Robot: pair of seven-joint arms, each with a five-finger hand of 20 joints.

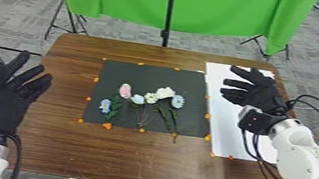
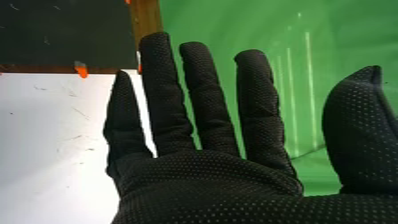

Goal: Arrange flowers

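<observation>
The right hand (image 1: 263, 95), upper right, and left hand (image 1: 0, 101), left, are held uncurled and empty; centrally, flowers (image 1: 165, 93) could be dragged if close-lying stems (image 1: 171, 118) are caught.

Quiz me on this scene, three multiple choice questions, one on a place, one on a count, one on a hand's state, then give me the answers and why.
1. What lies under the blooms?
A) White sheet
B) Dark mat
C) Green cloth

2. How many blooms are pink?
A) One
B) Three
C) Four

3. The left hand is:
A) Curled into a fist
B) Gripping a stem
C) Open

Answers:
1. B: dark surface shows around them.
2. A: a single pink bloom, the others white or blue.
3. C: its fingers are spread.
</observation>
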